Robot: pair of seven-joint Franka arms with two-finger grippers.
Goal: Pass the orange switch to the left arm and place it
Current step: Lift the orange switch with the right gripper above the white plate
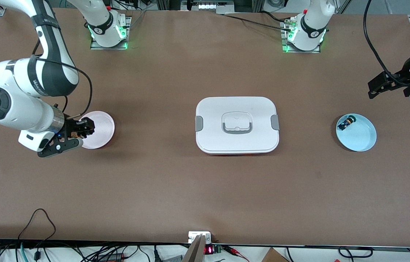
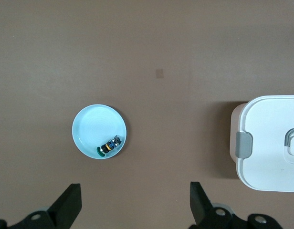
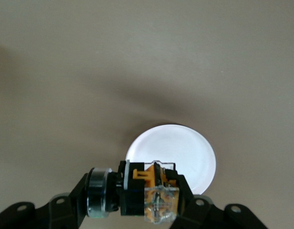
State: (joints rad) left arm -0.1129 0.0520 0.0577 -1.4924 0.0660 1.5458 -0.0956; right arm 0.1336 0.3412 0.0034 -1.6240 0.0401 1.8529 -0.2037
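My right gripper (image 1: 80, 131) is shut on the orange switch (image 1: 76, 134), holding it over the edge of a pink plate (image 1: 99, 127) at the right arm's end of the table. In the right wrist view the switch (image 3: 149, 193) lies crosswise between the fingers (image 3: 187, 198), black body with orange and clear rear, above the plate (image 3: 185, 150). The white lidded box (image 1: 212, 116) sits mid-table, also in the left wrist view (image 2: 268, 143). My left gripper (image 1: 375, 87) hangs open and empty over bare table at the left arm's end (image 2: 135, 191).
A light-blue plate (image 1: 361, 136) lies toward the left arm's end, with a small green-and-black part (image 1: 346, 123) at its rim; both show in the left wrist view, plate (image 2: 92, 126) and part (image 2: 109, 145). Cables run along the table edge nearest the front camera.
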